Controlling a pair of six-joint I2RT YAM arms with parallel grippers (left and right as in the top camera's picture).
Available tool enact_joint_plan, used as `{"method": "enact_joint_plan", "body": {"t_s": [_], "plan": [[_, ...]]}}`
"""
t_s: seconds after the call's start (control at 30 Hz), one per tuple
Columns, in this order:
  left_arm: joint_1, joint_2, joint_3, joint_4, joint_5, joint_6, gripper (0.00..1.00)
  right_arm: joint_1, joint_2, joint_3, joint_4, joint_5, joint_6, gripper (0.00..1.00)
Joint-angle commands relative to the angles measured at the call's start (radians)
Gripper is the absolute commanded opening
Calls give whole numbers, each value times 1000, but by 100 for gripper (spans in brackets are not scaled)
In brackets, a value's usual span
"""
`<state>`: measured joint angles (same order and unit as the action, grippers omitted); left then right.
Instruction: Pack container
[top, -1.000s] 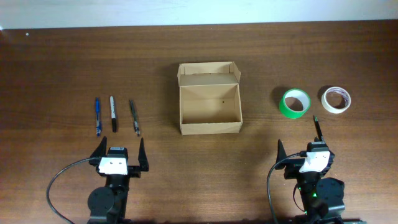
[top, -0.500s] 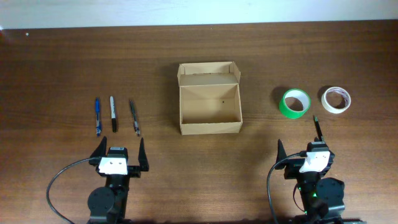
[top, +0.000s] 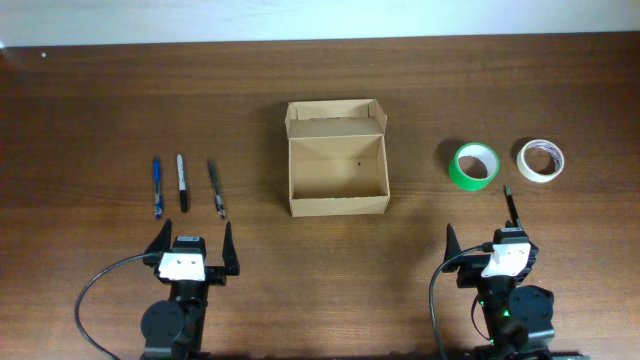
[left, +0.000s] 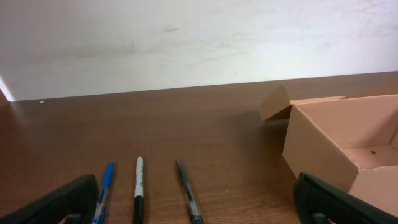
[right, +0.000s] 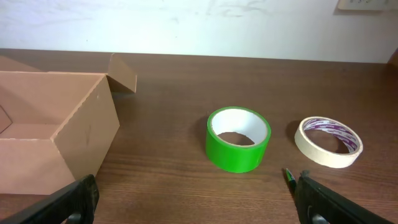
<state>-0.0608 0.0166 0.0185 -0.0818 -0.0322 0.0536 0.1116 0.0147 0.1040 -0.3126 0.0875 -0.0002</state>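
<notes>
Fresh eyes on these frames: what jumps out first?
The open cardboard box sits mid-table, empty, with its flap folded back. To its right lie a bright green tape roll and a beige tape roll. To its left, three pens lie in a row.

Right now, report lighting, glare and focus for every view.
Overhead: even light, little shadow around the container, wood table sharp throughout. Left wrist: wall bright and washed out, pens crisp, left tool dark and soft at the bottom corners. Right wrist: green tape sharp with a soft shadow, right tool likewise blurred.
</notes>
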Motion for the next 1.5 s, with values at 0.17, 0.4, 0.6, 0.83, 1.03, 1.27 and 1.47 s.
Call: {"method": "enact_joint_plan", "body": {"t_s": [0.17, 0.4, 0.6, 0.83, 1.03, 1.27, 1.47], "plan": [[-4, -11, -9, 15, 123, -8, 100, -7, -11, -9, 42, -355, 47, 99], [-3, 13, 119, -183, 150, -68, 100, -8, 24, 57, 116, -395, 65, 99], [-2, 218, 393, -350, 31, 5, 99, -8, 338, 335, -18, -311, -56, 99], [-2, 637, 711, -410, 5, 54, 100, -8, 871, 899, -352, -208, -100, 99], [-2, 982, 1015, -509, 71, 121, 99, -8, 1147, 1379, -639, -272, -97, 99], [14, 1349, 1306, -661, 70, 125, 99, -122, 1376, 1571, -742, -160, 70, 99], [18, 1440, 1314, -661, 69, 125, 100, -249, 1557, 1571, -805, -286, 58, 99]]}}
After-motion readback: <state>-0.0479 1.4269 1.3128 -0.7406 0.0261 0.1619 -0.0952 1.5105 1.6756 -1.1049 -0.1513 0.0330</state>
